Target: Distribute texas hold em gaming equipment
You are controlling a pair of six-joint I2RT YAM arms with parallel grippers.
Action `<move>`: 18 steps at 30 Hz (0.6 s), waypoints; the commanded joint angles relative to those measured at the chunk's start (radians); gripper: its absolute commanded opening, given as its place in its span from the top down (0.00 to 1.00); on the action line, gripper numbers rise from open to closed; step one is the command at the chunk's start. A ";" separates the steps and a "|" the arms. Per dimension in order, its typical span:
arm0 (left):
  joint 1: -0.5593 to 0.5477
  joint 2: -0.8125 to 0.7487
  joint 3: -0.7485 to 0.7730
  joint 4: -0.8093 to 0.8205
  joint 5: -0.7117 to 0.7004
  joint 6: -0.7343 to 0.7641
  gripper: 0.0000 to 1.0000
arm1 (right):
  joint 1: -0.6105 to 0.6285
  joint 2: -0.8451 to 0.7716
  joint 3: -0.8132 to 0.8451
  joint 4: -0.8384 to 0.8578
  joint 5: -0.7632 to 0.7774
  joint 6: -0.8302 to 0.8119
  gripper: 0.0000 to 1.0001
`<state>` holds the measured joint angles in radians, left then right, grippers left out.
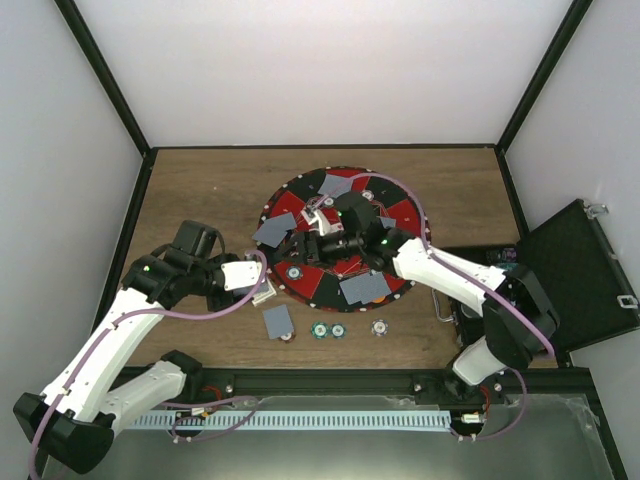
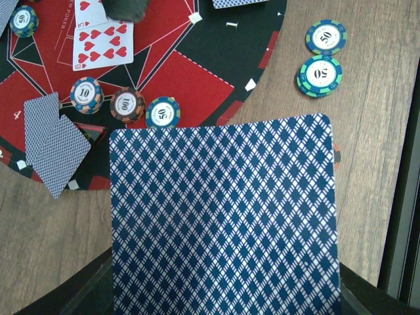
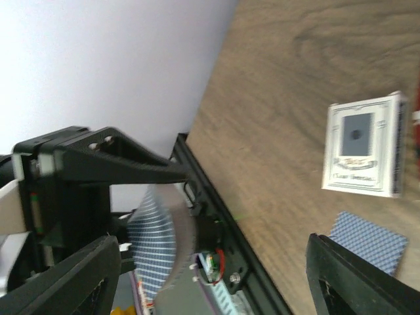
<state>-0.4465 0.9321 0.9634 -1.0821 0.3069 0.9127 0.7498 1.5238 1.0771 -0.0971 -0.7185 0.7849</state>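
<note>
The case (image 1: 580, 270) is laid open beside the right arm's base, well to the right of the right fingers (image 3: 72, 275); its contents cannot be told. A deck of cards, face down, is gripped between the left fingers (image 2: 88, 295). Just past its far edge three chips (image 2: 126, 105) are lined up on the mat (image 2: 197, 72); two teal chips (image 2: 319, 75) lie on the counter (image 2: 367, 131) farther right. The right fingers are spread wide, nothing held; a card box (image 3: 364, 144) lies on the counter beyond them.
</note>
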 commanded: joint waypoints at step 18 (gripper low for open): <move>0.002 0.000 0.022 0.022 0.029 0.000 0.95 | 0.162 0.111 0.003 0.213 -0.094 0.110 0.33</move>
<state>-0.4465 0.9321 0.9634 -1.0790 0.3157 0.9127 0.8791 1.6131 1.0760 0.0601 -0.7792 0.8772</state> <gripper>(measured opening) 0.614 0.671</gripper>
